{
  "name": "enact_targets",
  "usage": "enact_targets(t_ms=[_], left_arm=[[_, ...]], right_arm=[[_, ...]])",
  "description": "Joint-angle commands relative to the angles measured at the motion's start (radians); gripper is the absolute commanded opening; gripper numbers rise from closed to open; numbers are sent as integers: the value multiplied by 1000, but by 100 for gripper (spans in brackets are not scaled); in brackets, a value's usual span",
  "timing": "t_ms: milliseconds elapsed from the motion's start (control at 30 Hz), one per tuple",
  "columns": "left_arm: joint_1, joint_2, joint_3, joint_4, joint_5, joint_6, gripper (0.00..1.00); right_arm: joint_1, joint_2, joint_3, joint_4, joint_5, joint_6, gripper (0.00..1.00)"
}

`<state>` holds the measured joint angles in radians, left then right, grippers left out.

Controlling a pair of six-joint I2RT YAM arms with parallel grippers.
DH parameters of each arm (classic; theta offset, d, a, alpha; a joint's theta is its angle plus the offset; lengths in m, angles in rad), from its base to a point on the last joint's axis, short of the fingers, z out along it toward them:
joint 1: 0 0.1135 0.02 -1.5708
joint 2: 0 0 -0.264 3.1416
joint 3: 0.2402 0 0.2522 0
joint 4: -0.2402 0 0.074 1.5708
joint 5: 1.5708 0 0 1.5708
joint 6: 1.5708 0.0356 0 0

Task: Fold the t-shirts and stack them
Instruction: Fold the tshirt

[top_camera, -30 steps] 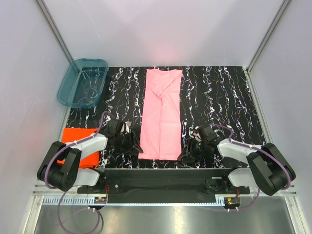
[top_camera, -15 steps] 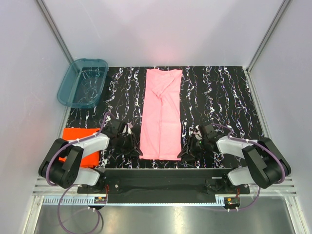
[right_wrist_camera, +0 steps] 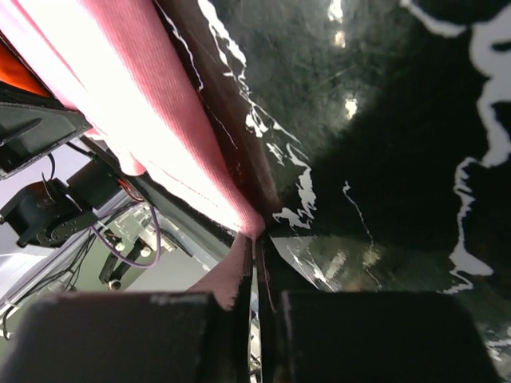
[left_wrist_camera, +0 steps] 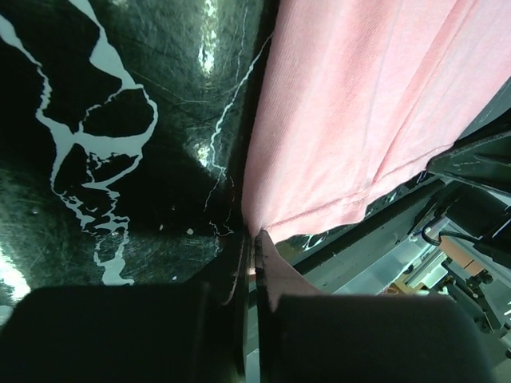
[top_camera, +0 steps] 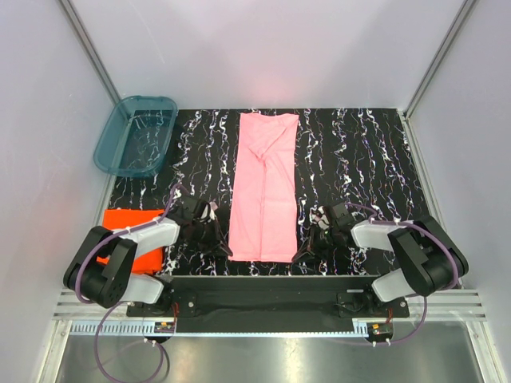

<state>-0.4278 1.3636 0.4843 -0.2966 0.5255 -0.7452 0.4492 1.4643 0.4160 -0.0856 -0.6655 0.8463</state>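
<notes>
Pink t-shirt (top_camera: 263, 187) lies as a long folded strip on the tabletop (top_camera: 359, 159); left gripper (top_camera: 225, 249) and right gripper (top_camera: 300, 254) each pinch a near hem corner, presumably to fold it lengthwise.

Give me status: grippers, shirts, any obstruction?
Left gripper shut on near left corner of pink t-shirt; right gripper shut on near right corner. Shirt flat, a long folded strip. Orange-red t-shirt and teal tub off left, clear of it.
</notes>
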Motion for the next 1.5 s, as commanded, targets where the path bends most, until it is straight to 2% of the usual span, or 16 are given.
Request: enact_targets(t_ms=[0,133,200,333,433,633,733,900,1033,1200,1333,1467], left_arm=[[-37,9,-15,-46,-74,3,0],[-95,-41,-41,-26,-67,-80,0],[-126,-92,-58,-13,-65,-114,0],[-158,-190,-111,-9,-71,-187,0],[-195,-273,-124,-9,-70,-261,0],[-241,-302,-54,13,-68,-347,0],[-241,-296,34,5,-93,-350,0],[-175,-190,210,-12,-117,-307,0],[-72,-16,354,-4,-87,-234,0],[38,162,546,-7,-35,-178,0],[81,316,672,-4,-1,-152,0],[106,417,781,-6,18,-152,0]], right_arm=[[-3,7,-43,-25,133,-23,0],[-1,-111,-120,-46,92,68,0],[-1,-246,-163,-89,87,95,0],[-3,-499,-187,-291,110,151,0],[-3,-665,-192,-373,96,183,0],[-3,-688,-140,-419,87,163,0],[-1,-627,-79,-418,105,122,0],[-61,-373,157,-427,100,-1,0],[-142,-105,381,-442,60,-93,0],[-199,137,630,-492,43,-165,0],[-244,336,860,-548,41,-204,0],[-270,456,1004,-591,24,-227,0]])
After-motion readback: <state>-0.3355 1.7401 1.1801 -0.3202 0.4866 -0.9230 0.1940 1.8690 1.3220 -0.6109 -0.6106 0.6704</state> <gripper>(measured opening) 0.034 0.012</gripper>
